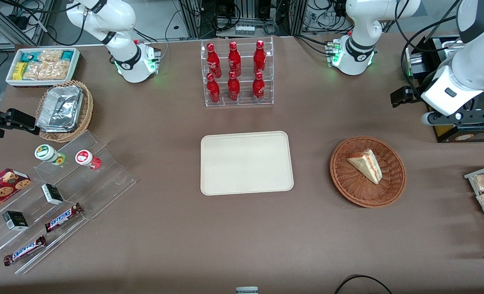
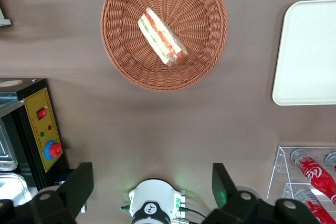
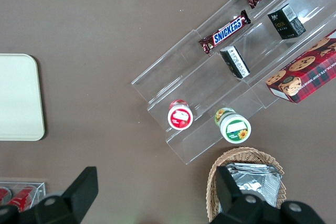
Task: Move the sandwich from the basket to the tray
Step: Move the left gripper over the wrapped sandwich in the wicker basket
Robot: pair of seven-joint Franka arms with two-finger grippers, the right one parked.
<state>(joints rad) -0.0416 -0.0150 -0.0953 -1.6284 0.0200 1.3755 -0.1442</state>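
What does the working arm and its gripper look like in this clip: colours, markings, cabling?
The left arm has glossy white rounded shells with black joint bands; its base glows green, with black cables trailing from it. The gripper has two flat, matte black wedge-shaped fingers on a black body, spread wide apart, raised over the bare table farther from the front camera than the basket.

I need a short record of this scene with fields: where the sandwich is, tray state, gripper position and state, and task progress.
sandwich: lies in the basket, cut edge showing
tray: bare, beside the basket, toward the parked arm's end
gripper: open, raised above the table, farther from the front camera than the basket, touching nothing
progress: sandwich not yet picked up
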